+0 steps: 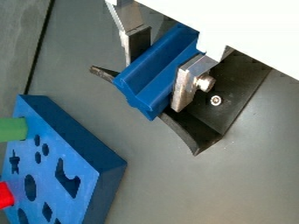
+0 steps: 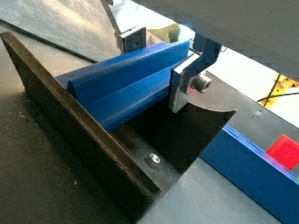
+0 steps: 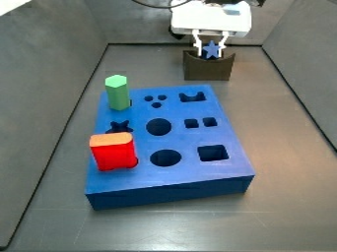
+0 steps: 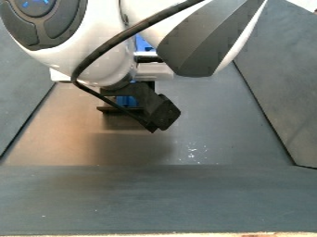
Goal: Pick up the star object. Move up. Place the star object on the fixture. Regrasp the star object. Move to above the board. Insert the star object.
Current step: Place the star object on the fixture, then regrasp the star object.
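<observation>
1. The tool (image 1: 162,61) is at the far side of the table (image 3: 283,118), right over the fixture (image 3: 208,67). In both wrist views its silver fingers (image 2: 187,80) sit narrow against the two sides of the star object (image 2: 122,87), which lies lengthwise in the fixture's notch; it appears clamped.
2. The step in hand looks like the regrasp, or the placing just before it; which one cannot be told.
3. To do it well, the pads should press squarely on opposite flanks of the blue peg, near its middle, so it does not twist when lifted.
4. The lift should go straight up until the peg clears the fixture's dark walls, which stand just beside the fingers.
5. The board (image 3: 211,177) lies nearer, well apart from the fixture. A green hexagonal peg (image 3: 117,93) and a red block (image 3: 113,152) stand on its left side.
6. The star-shaped hole (image 3: 120,126) sits between those two, so the approach there is tight.
</observation>
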